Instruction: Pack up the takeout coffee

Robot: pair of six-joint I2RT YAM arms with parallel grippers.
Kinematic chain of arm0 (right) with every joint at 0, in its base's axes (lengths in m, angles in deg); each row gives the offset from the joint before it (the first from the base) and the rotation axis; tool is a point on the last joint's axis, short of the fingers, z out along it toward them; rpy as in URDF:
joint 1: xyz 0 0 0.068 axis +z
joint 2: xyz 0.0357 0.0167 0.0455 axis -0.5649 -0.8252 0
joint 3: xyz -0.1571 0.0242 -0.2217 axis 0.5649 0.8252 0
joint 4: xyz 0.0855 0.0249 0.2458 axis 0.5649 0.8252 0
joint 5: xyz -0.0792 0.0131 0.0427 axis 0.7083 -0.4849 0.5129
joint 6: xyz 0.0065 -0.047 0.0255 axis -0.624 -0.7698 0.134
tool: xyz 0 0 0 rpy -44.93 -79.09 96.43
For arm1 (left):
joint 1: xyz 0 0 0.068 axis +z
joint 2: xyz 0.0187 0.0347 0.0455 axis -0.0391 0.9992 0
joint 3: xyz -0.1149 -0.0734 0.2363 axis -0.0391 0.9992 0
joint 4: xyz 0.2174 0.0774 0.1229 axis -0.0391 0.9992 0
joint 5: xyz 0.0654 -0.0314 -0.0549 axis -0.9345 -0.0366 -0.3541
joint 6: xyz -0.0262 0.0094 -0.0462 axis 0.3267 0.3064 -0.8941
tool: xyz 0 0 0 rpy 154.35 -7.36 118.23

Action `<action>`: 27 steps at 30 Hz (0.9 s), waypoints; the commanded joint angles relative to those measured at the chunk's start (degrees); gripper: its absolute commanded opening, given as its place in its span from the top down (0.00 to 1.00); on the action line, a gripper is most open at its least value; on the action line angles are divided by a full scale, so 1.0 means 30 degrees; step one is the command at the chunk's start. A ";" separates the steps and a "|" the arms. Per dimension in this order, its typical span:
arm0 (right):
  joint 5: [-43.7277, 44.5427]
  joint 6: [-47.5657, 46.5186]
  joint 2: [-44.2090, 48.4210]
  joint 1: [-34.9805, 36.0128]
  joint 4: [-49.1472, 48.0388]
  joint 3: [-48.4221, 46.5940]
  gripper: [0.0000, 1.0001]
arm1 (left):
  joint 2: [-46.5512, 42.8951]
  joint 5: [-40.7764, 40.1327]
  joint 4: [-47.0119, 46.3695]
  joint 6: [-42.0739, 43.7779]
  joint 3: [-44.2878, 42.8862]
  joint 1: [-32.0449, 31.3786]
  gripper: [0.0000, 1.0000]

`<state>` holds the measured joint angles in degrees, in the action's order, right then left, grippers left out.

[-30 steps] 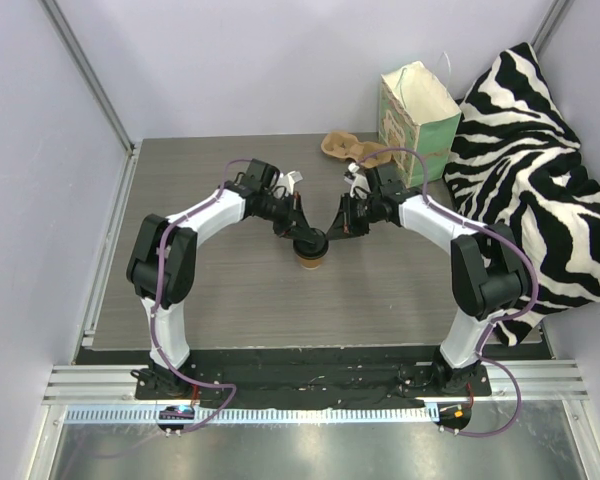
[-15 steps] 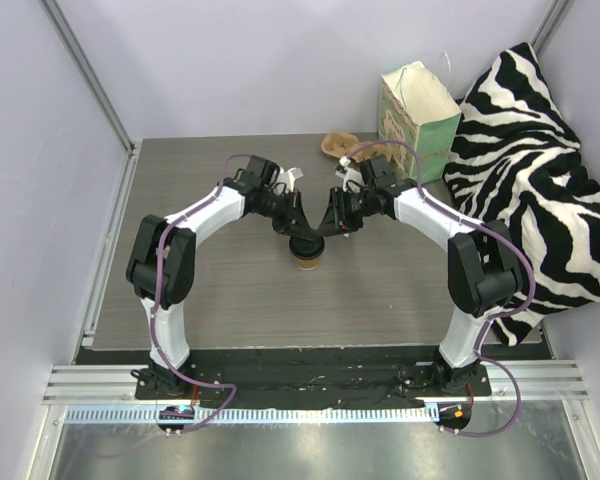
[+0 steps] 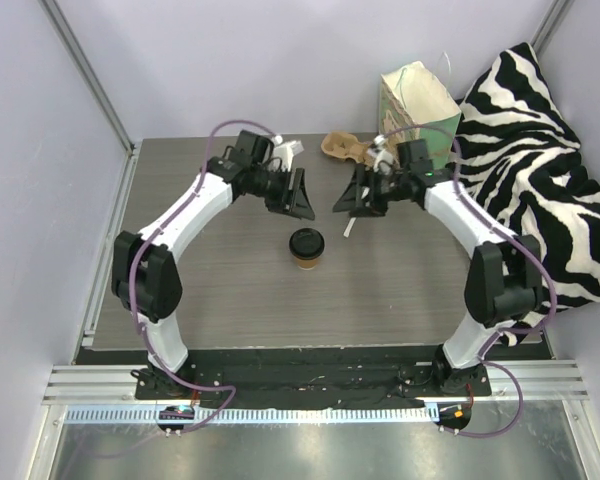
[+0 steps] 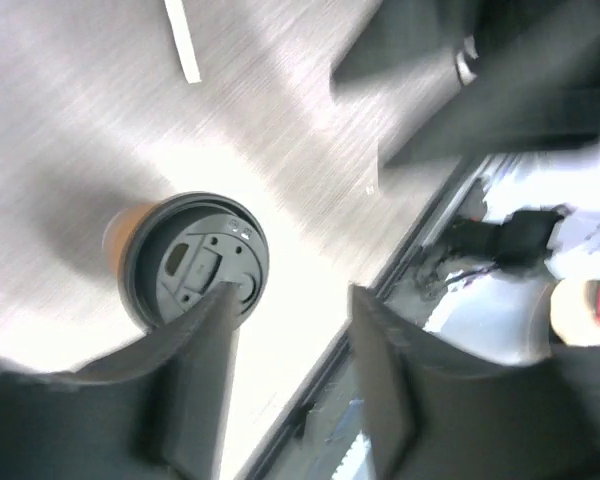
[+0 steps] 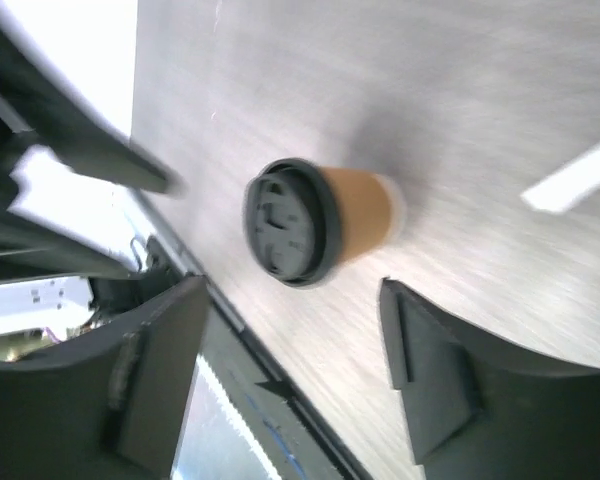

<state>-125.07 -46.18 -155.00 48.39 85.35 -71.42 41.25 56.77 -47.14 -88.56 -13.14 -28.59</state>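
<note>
Takeout coffee point(image 3: 306, 247) upright, lidded, at frame centre on table point(image 3: 200, 290).
Left gripper point(image 3: 300, 197), right gripper point(image 3: 346, 200) just above it in frame: both spread, grasping nothing.
Green bag point(image 3: 418, 105) upper right.
Packing likely all left: cup well apart from bag.

We look steeply down from high behind the near edge onto the whole counter point(image 3: 210, 300). Our wrist cameras sit far closer, peering past the left pincer point(image 4: 288, 300) and right pincer point(image 5: 290, 290) at the counter. All three views share the takeout coffee point(image 3: 307, 247) and the counter patch around it.
</note>
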 commanded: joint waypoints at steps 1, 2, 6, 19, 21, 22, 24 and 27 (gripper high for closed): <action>-0.0025 -0.1817 0.2473 -0.2375 0.1573 -0.0333 0.17 | -0.1526 -0.1889 0.5781 0.7581 -0.3664 -0.1376 0.41; 0.0122 -0.2082 0.2678 -0.2729 0.2098 -0.0215 0.16 | -0.1467 -0.3028 0.6406 0.8674 -0.4051 -0.1760 0.37; 0.0183 -0.2641 0.3674 -0.4341 0.2894 0.0692 0.12 | -0.0766 -0.5406 0.9623 1.4035 -0.5984 -0.4482 0.25; -0.0199 -0.1469 0.5961 -0.8445 0.2836 0.1837 0.00 | 0.6087 -1.6538 1.1246 2.4182 -0.7980 -1.0963 0.31; -0.0286 -0.1353 0.6195 -0.8650 0.2807 0.1983 0.00 | 0.6851 -1.7215 1.0636 2.4473 -0.7778 -1.1138 0.31; -0.0344 -0.1323 0.6283 -0.8796 0.2836 0.2041 0.00 | 0.7028 -1.8002 1.0283 2.4650 -0.7544 -1.1197 0.30; -0.0519 -0.1119 0.6458 -0.8885 0.2719 0.2333 0.00 | 0.7379 -1.8943 0.9058 2.5176 -0.6524 -1.1285 0.30; -0.0842 -0.0797 0.6401 -0.8915 0.2456 0.2394 0.00 | 0.7789 -2.0000 0.7823 2.5998 -0.5757 -1.1373 0.29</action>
<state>-125.46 -50.33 -137.41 21.92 94.03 -64.73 64.79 4.96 -18.13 -15.89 -32.22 -62.29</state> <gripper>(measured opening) 0.996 0.699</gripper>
